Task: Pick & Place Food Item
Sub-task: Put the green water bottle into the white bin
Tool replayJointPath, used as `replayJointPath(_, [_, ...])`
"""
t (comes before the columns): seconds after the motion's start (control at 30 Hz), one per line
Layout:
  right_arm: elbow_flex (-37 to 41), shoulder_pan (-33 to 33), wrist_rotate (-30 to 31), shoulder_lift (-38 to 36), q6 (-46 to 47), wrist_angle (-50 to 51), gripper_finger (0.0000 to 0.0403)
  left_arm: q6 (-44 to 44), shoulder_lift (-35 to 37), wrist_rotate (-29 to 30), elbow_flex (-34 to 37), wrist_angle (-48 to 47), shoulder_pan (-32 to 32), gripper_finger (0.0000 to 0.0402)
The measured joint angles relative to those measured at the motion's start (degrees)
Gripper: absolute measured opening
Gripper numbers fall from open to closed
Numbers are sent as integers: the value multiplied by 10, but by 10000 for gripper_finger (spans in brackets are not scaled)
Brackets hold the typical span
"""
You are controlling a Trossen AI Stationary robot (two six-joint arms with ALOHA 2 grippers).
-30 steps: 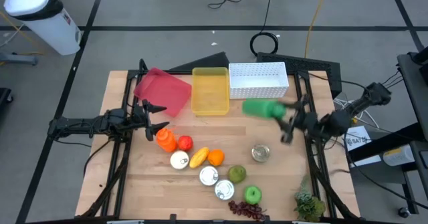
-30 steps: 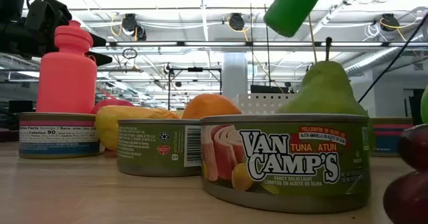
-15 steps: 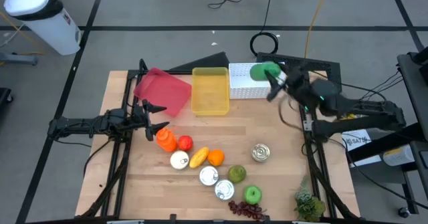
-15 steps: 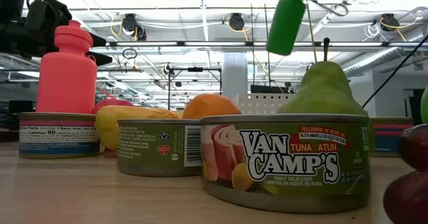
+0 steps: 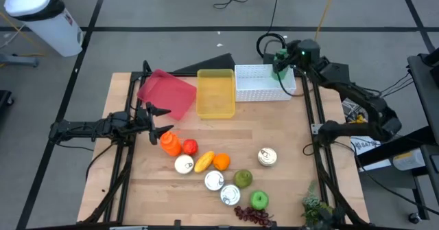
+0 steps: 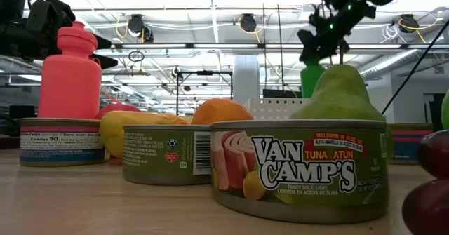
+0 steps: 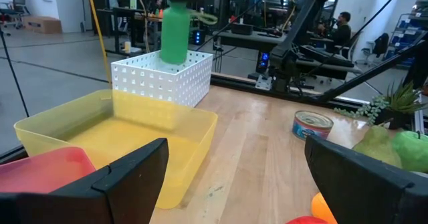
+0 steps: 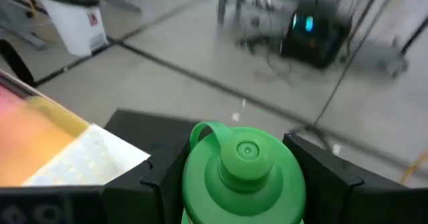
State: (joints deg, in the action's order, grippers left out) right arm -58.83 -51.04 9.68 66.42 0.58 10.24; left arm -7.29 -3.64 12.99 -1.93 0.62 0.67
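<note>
The right arm is reaching across to the far right corner of the table, its elbow bent out over the table's right edge and its wrist tipped down over the white basket. The right gripper is clamping a green bottle, one finger on each side of the body just below the cap. The bottle is hanging upright, cap up, above the basket's right end; whether its base is touching the basket cannot be told. In the low view the bottle is showing behind a pear, under the dark gripper.

The left arm is lying stretched out low along the table's left edge, pointing toward the middle. The left gripper is resting with its fingers spread wide and nothing between them, just beside an orange bottle.

A yellow bin is sitting just left of the basket, with a red bin tilted beyond it. Cans and fruit are lying clustered near the front middle of the table.
</note>
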Motion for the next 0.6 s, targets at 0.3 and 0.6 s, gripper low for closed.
replayJointPath(0.3, [58, -45, -66, 43, 19, -29, 205, 0, 0, 0, 0, 0, 0, 361])
replayJointPath(0.6, [170, -45, -66, 41, 28, -200, 205, 0, 0, 0, 0, 0, 0, 361])
